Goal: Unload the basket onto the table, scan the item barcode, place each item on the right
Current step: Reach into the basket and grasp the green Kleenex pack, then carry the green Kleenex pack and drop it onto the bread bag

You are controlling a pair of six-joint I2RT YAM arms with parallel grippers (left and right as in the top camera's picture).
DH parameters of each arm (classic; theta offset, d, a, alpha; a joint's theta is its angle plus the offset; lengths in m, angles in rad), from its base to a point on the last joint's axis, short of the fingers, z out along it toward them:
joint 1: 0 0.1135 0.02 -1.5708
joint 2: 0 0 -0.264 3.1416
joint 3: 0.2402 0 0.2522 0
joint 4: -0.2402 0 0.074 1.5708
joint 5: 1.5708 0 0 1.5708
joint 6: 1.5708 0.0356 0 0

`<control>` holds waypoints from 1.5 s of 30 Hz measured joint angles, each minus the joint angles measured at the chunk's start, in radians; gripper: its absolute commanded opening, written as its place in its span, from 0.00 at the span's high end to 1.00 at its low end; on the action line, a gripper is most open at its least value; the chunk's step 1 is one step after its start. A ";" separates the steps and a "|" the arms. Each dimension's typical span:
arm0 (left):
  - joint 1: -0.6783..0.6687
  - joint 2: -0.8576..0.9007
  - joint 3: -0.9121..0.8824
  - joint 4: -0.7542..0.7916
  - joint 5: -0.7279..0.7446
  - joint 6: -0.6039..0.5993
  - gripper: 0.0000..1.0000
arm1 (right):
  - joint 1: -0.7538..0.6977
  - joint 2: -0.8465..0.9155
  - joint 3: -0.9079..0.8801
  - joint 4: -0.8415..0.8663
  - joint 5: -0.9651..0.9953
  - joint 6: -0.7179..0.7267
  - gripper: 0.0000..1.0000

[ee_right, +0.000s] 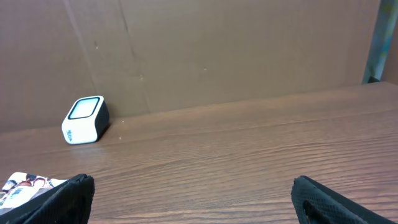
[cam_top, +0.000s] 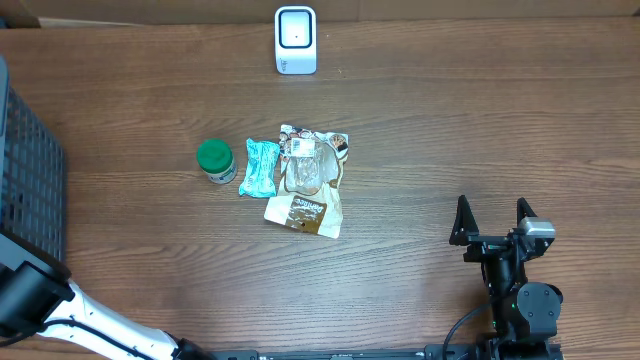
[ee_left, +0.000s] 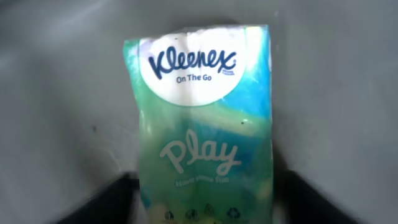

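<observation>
Your left gripper (ee_left: 208, 190) shows only in its own wrist view. There its two dark fingers (ee_left: 106, 202) stand on either side of the lower end of the Kleenex tissue pack (ee_left: 205, 106). The pack lies lengthwise between them, printed face to the camera, with the "On The Go" label at the far end. The fingers sit close against the pack's edges, but you cannot tell from this view whether they pinch it or merely flank it. The surface behind the pack is grey and blurred. In the overhead view the left arm (cam_top: 60, 305) shows, at the lower left corner beside the black crate (cam_top: 25, 170). Your right gripper (cam_top: 492, 210) hangs over bare table (cam_top: 480, 110) at the lower right with its fingers spread wide and nothing between them. The scanner (cam_top: 295, 40) stands upright at the far edge of the table, against the cardboard wall (ee_right: 217, 50). Near the middle of the table lie a green-lidded jar (cam_top: 215, 160), a teal packet (cam_top: 260, 167) just beside it, and a printed bag with a clear window and a brown panel at its near end.
</observation>
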 measured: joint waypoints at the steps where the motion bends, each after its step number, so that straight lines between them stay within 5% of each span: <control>1: 0.000 0.000 0.000 -0.006 0.000 0.002 0.73 | 0.000 0.000 0.000 0.000 0.000 0.000 0.00; 6: 0.000 0.002 0.033 -0.082 -0.003 0.005 0.96 | 0.000 0.000 0.000 0.000 0.000 0.000 0.00; 12: 0.000 0.018 0.196 -0.265 0.024 0.007 0.96 | 0.000 0.000 0.000 0.000 0.000 0.000 0.00; 26: -0.052 0.011 0.977 -0.786 0.363 0.012 0.96 | 0.000 0.000 0.000 0.000 0.000 0.000 0.00; 37: -0.412 -0.179 1.154 -0.969 0.530 0.111 0.96 | 0.000 0.000 0.000 0.000 0.000 0.000 0.00; 45: -0.790 -0.185 0.969 -0.968 0.509 0.163 0.96 | 0.000 0.000 0.000 0.000 0.000 0.000 0.00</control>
